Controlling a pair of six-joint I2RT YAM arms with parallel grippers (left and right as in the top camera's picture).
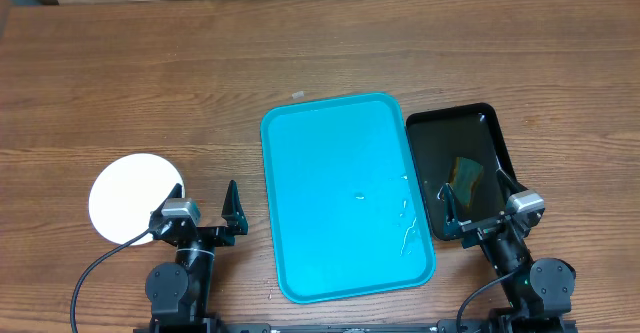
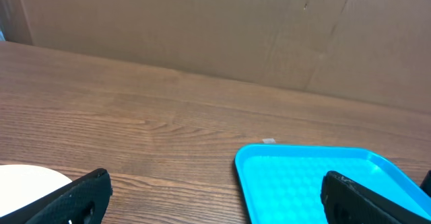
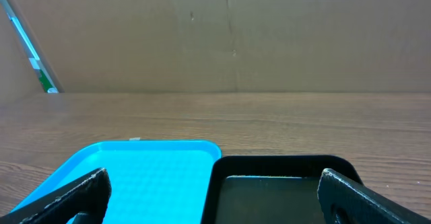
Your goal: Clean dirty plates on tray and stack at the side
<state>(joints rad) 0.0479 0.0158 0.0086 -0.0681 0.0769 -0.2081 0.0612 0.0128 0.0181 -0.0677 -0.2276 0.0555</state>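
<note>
The turquoise tray (image 1: 340, 188) lies in the middle of the table with only a few water drops on it; it also shows in the left wrist view (image 2: 303, 177) and the right wrist view (image 3: 141, 173). A white plate (image 1: 125, 195) lies on the table to the tray's left, seen from above as one round disc; its edge shows in the left wrist view (image 2: 27, 177). I cannot tell if other plates lie under it. My left gripper (image 1: 205, 206) is open and empty between plate and tray. My right gripper (image 1: 478, 205) is open and empty over the near edge of the black tray.
A glossy black tray (image 1: 460, 163) holding water and a yellow-green sponge (image 1: 466, 176) stands right of the turquoise tray, touching it. A small white scrap (image 1: 297, 95) lies behind the turquoise tray. A cardboard wall (image 3: 236, 35) backs the table.
</note>
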